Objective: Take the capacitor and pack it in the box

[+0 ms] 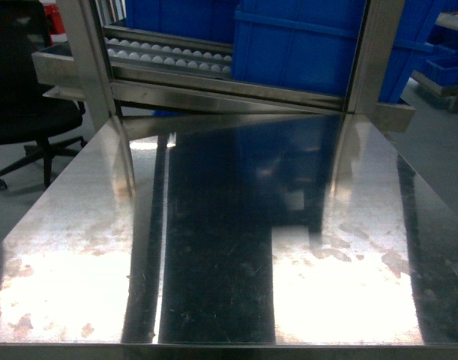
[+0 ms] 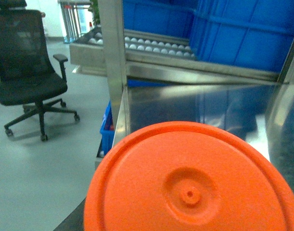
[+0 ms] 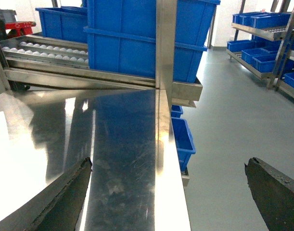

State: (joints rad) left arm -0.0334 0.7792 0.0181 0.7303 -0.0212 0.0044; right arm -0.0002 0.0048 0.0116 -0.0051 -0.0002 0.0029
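Head view: a polished stainless-steel table (image 1: 229,247) is shown, with a steel roller conveyor rack (image 1: 169,56) of white rollers at its far edge and large blue plastic bins (image 1: 303,45) standing on that rack. A black office chair (image 1: 26,112) stands on the grey floor at far left. Neither arm is seen in this view.

Left wrist view: the lower frame is filled by the orange round capacitor with a small raised centre boss, positioned over the near left edge of the table. The left fingers are closed on the capacitor.

Right wrist view: the two dark right fingers (image 3: 173,192) are spread wide with nothing between them, over the table's right edge; the left one (image 3: 65,197) is above the steel, the right one above the floor. Small blue bins (image 3: 183,139) sit below the table's right side.

The pale pink box is not seen in any view.
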